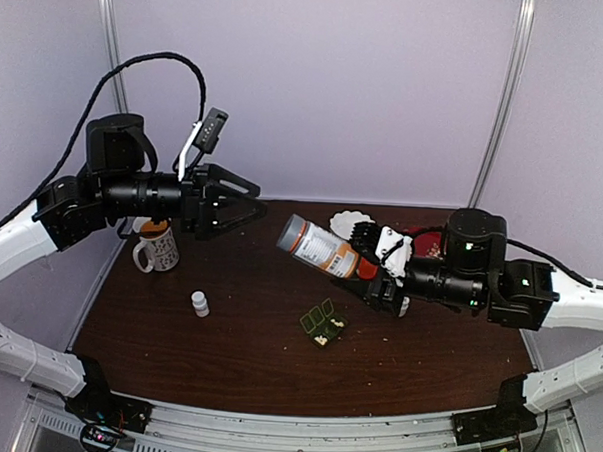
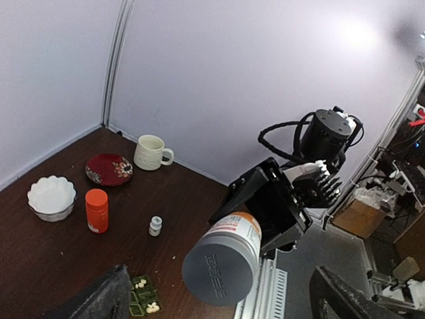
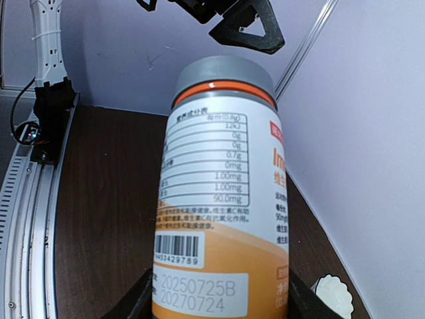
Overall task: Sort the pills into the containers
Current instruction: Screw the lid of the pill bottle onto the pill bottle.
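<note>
Jaws spread wide and empty, the left gripper (image 1: 254,202) hangs facing the grey cap (image 1: 289,231) of the labelled bottle (image 1: 321,248), which the right gripper (image 1: 368,272) clamps, tilted above the table (image 1: 226,353). Below lies the green pill box (image 1: 321,322), lids open, whitish pills (image 1: 322,338) in its cells.

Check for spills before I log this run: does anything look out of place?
A few whitish specks, possibly stray pills, lie on the table just outside the green pill box. The grey-capped bottle held tilted by the right gripper has its cap on.
</note>
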Tool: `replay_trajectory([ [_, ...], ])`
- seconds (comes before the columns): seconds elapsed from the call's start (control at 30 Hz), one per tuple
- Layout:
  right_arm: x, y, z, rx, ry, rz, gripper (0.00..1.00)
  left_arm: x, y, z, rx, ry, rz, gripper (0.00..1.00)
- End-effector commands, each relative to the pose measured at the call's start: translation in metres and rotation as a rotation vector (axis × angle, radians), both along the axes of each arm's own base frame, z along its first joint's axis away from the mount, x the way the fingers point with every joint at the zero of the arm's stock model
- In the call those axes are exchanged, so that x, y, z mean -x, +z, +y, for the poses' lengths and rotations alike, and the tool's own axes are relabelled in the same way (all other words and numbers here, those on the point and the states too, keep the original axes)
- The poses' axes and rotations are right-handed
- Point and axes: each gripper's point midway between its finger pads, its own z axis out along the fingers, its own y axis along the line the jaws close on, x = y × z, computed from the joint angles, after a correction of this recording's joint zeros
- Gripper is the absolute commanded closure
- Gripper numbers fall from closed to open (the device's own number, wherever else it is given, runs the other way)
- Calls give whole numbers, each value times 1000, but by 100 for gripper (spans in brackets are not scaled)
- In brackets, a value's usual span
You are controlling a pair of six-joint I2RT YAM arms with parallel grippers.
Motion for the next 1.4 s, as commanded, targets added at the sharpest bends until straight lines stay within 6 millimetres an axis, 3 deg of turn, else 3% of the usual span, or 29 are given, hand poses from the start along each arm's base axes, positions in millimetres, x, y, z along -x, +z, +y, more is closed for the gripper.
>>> replay_trajectory([
  [0.0,-10,34,6,-75,-53,-101,100,-4,4,-4,36,21,278,4],
  [0.33,-7,41,23,-68,-24,-125,100,-5,-25,-10,-45,25,409,2],
  [0.67,-8,34,30,-42,-19,-114,100,-3,-31,-18,-85,-20,442,9],
  [0.97,-7,31,33,-40,-7,-84,100,2,-36,-24,-99,-77,445,49],
  [1.07,6,31,37,-31,72,-16,100,16,-31,-27,-96,-196,334,60],
  [1.37,50,43,37,-92,340,150,100,44,-51,-22,-72,-415,-155,64],
])
